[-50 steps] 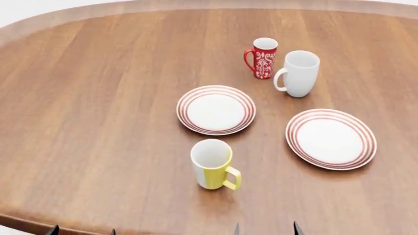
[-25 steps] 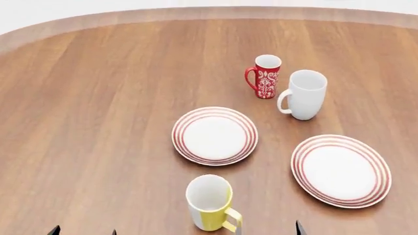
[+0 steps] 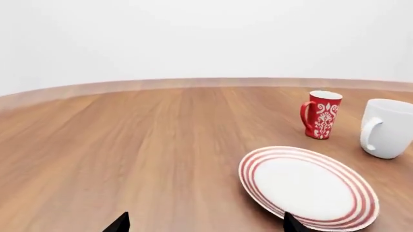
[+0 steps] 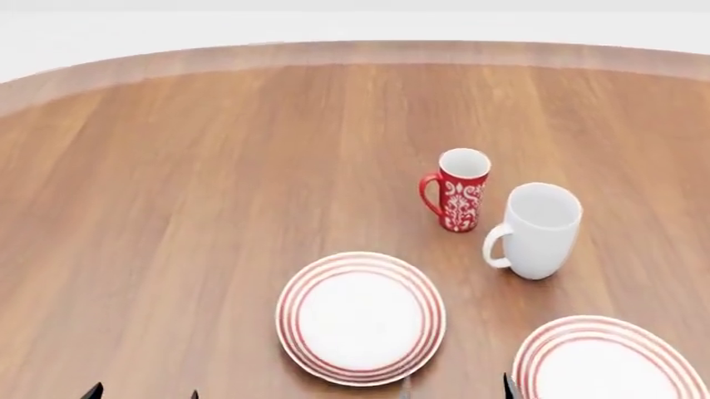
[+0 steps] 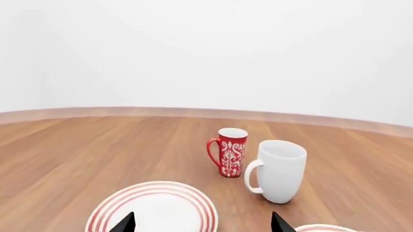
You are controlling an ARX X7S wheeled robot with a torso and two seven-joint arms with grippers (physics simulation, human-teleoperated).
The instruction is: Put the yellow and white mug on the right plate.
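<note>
The yellow and white mug is out of view in every frame. The right plate (image 4: pixel 608 364), white with red rings, lies at the head view's lower right, partly cut off; a sliver of its rim (image 5: pixel 326 228) shows in the right wrist view. My left gripper (image 4: pixel 142 393) shows only as two dark tips at the bottom edge; in its wrist view it (image 3: pixel 204 224) is open and empty over the wood and the left plate's edge. My right gripper (image 4: pixel 455 391) is also open and empty (image 5: pixel 203 224), its tips standing apart over the other plate.
The left plate (image 4: pixel 361 318) lies near centre, also seen in both wrist views (image 3: pixel 306 186) (image 5: pixel 152 208). A red patterned mug (image 4: pixel 461 189) and a taller white mug (image 4: pixel 538 230) stand behind the plates. The round wooden table's (image 4: pixel 166 166) far edge curves across the back.
The head view has swung upward: all table objects slid down the picture, and the yellow and white mug has dropped out of the bottom edge. The gripper tips stay at the bottom.
</note>
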